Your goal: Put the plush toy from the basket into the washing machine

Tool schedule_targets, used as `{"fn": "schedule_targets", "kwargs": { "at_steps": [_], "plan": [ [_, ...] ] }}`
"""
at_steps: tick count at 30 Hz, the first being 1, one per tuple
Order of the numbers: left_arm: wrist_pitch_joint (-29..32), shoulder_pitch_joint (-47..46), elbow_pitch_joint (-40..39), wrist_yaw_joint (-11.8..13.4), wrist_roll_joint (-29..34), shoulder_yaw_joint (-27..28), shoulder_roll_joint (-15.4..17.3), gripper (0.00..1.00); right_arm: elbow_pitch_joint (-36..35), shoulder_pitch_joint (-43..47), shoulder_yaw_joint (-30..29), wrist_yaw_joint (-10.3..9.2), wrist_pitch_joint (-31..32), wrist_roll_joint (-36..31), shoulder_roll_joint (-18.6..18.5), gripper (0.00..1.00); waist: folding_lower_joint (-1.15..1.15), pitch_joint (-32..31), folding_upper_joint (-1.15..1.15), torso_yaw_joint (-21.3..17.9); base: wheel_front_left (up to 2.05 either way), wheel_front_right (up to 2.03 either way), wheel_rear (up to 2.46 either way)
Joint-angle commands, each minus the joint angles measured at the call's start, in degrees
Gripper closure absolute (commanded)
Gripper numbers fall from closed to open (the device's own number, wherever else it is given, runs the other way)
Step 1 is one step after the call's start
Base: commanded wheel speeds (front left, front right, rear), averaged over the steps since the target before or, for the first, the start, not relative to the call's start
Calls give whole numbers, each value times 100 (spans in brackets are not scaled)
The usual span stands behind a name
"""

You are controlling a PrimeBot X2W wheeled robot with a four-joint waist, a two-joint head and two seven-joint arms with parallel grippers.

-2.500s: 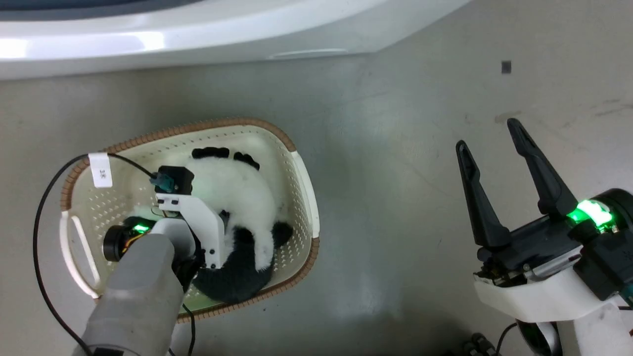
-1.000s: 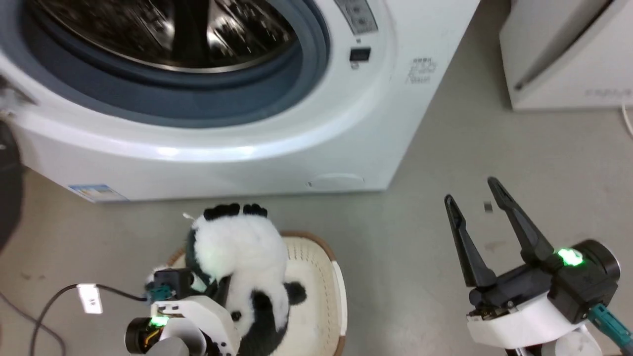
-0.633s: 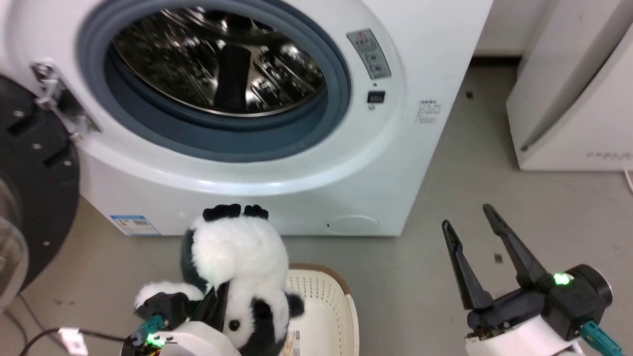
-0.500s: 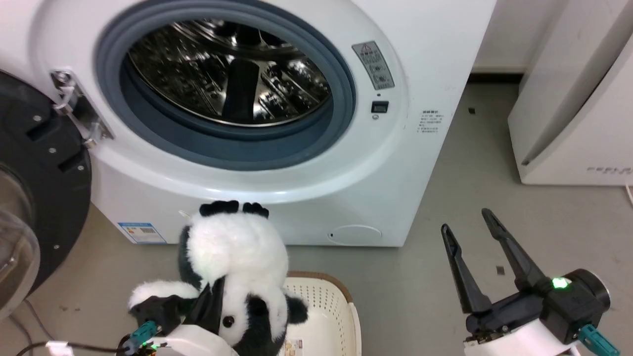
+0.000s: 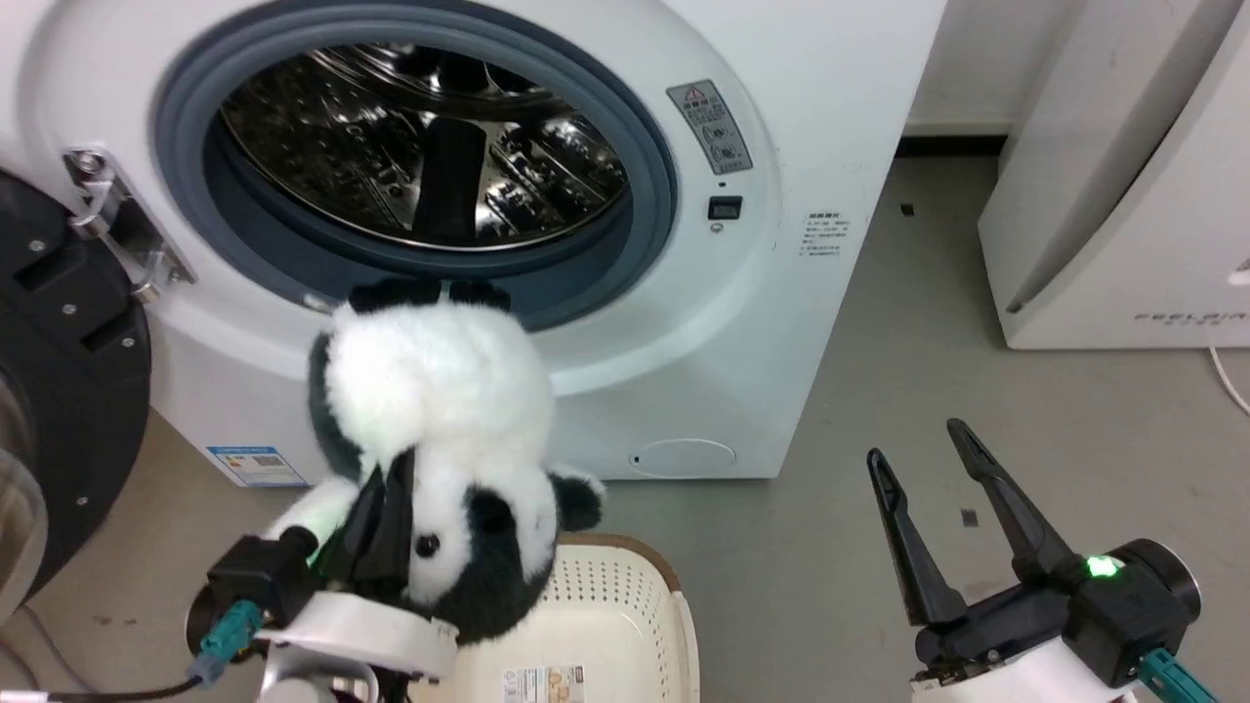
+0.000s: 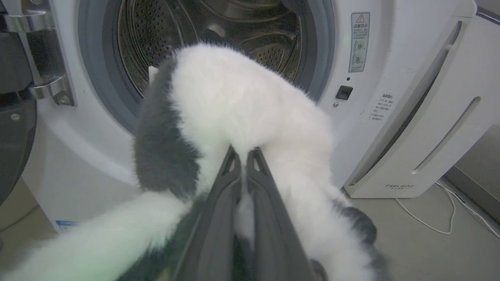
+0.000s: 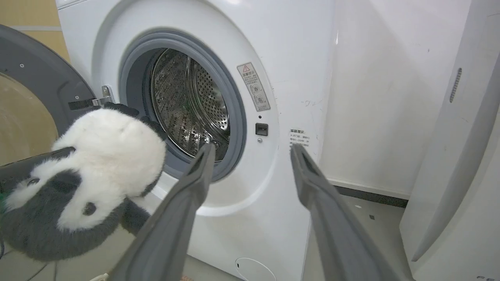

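The washer point(image 5: 781, 322) is seen front-on, white, with its door point(image 5: 59, 410) swung open at the left and the steel drum point(image 5: 420, 146) exposed inside the grey seal point(image 5: 649, 244). A plain white appliance point(image 5: 1123, 195) is stood to the right of it, apart, on the grey floor point(image 5: 879, 410). The basket point(image 5: 625, 605) is set on the floor below the washer front, cut by the bottom edge of the head view, and a barcode sticker point(image 5: 540, 681) is seen on its bottom. The toy point(image 5: 439, 381) is held clear above the basket, upside down, head low and black feet up. The feet are level with the lower edge of the seal, and the toy is outside the drum. The left gripper point(image 6: 244, 156) is clamped on the toy, fingers nearly together with white fur pinched between them. The right gripper point(image 5: 916, 441) is spread wide with nothing in it. It is right of the basket, well apart from the toy, fingers pointed toward the washer.
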Motion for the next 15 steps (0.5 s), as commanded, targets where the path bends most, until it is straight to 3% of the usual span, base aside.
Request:
{"fn": "schedule_targets", "kwargs": {
  "at_steps": [1, 8, 15],
  "plan": [
    [-33, -239, -125, -34, 36, 43, 20, 100, -58, -25, -5, -5, -25, -3, 4, 0, 1, 203, 0, -114, 0, 0, 0],
    [16, -1264, -105, -54, -47, 193, 254, 100, -235, -371, 24, -5, -25, 2, -46, 0, 1, 953, 0, -435, 0, 0, 0],
    [530, -2719, -18, -56, -106, 428, 784, 100, -535, -761, 31, -5, -25, 43, 34, 0, 1, 1934, 0, -821, 0, 0, 0]
  ]
}}
